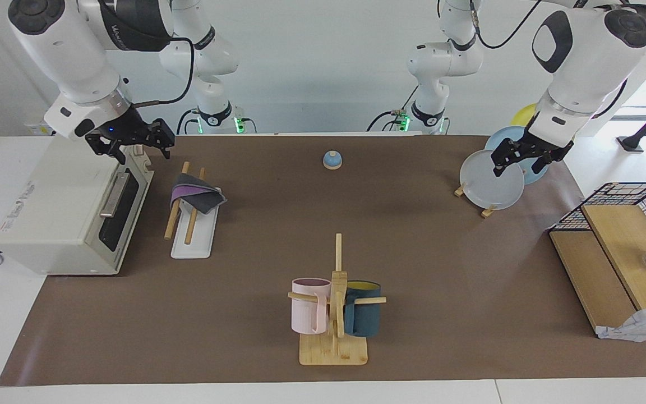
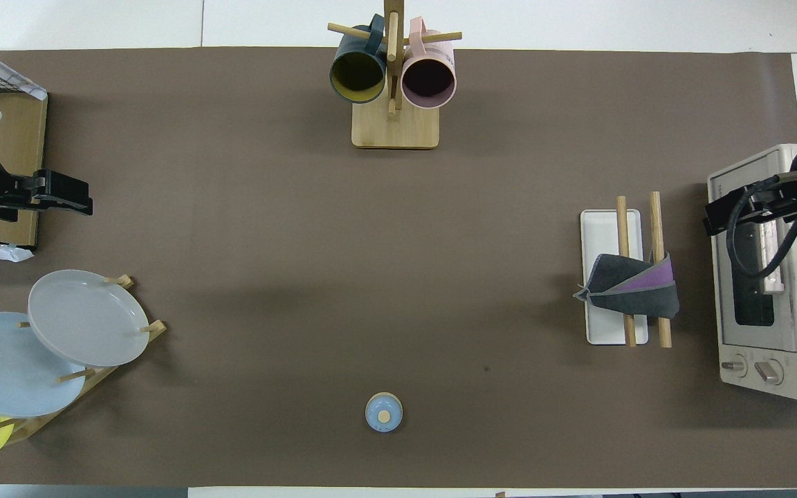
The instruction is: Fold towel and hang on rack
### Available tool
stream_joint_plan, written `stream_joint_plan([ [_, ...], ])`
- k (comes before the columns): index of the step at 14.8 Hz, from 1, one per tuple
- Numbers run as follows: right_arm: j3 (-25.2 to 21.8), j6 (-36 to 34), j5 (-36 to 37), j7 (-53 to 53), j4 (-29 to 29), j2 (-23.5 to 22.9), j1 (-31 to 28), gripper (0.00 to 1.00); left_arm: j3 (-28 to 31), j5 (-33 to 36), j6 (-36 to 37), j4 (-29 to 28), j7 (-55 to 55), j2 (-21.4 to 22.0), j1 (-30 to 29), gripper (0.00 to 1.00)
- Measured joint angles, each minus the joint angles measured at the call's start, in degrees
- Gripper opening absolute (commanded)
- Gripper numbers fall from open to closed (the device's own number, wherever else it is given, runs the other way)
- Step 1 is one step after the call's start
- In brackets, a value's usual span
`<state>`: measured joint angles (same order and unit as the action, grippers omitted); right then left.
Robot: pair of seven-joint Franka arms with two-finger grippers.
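bright, even | soft shadows on mat [image 1: 413, 235] | daylight glare at window edge | sharp

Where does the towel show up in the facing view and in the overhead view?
Facing view: the towel is left of centre in the picture, draped over the rack.
Overhead view: the towel is at the picture's right, over the rack.
Shared landmark: the toaster oven beside the rack.

Towel [image 1: 195, 192] purple and dark grey — rack [image 1: 190, 238] base white, rods light wood
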<state>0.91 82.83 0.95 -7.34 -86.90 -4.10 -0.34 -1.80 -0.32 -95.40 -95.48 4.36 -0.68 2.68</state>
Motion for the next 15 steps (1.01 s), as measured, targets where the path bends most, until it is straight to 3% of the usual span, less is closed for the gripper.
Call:
stream_joint_plan([
  [15, -2.77, -0.18, -0.12, 1.64, -1.66, 1.89, 0.99, 1.00, 0.00, 0.02, 0.00, 0.00, 0.00, 0.00, 0.00, 1.00],
])
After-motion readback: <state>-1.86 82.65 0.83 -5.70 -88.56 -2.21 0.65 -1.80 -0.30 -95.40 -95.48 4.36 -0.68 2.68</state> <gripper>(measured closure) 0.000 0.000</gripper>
